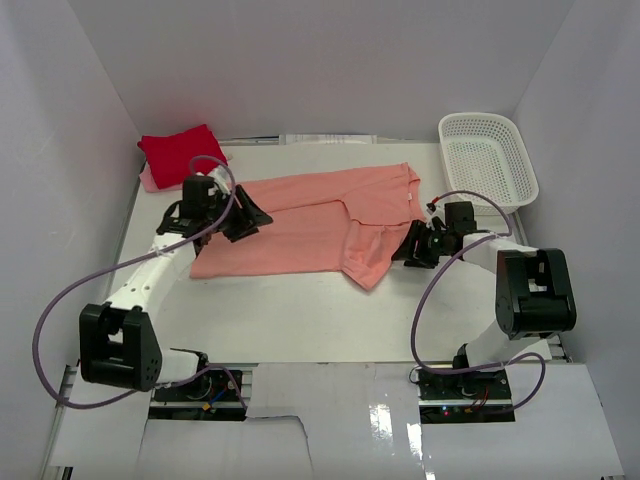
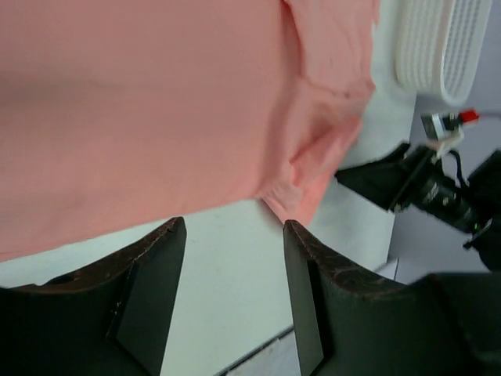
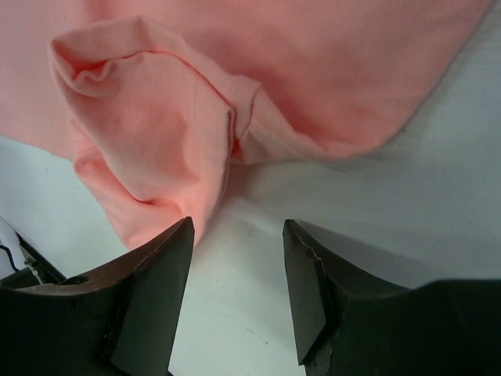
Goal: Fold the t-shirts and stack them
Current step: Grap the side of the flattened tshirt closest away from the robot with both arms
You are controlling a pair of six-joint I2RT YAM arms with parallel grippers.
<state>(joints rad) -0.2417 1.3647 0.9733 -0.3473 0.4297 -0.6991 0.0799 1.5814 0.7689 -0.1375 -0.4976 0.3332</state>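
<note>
The salmon-pink t-shirt (image 1: 290, 235) lies spread across the middle of the table, its right side folded over and bunched into a sleeve (image 3: 149, 117). My left gripper (image 1: 245, 218) hovers at the shirt's left edge; in the left wrist view (image 2: 233, 235) its jaws are open over bare table just off the cloth (image 2: 141, 102). My right gripper (image 1: 412, 245) sits at the shirt's right edge, open (image 3: 236, 231), with one finger (image 3: 160, 266) close to the bunched sleeve and nothing between the jaws. A folded bright red t-shirt (image 1: 180, 152) rests at the back left on a pale pink one (image 1: 148, 180).
A white lattice basket (image 1: 487, 160) stands at the back right, also in the left wrist view (image 2: 438, 47). White walls close in the table on the left, back and right. The right arm's wrist (image 2: 423, 184) shows beyond the shirt.
</note>
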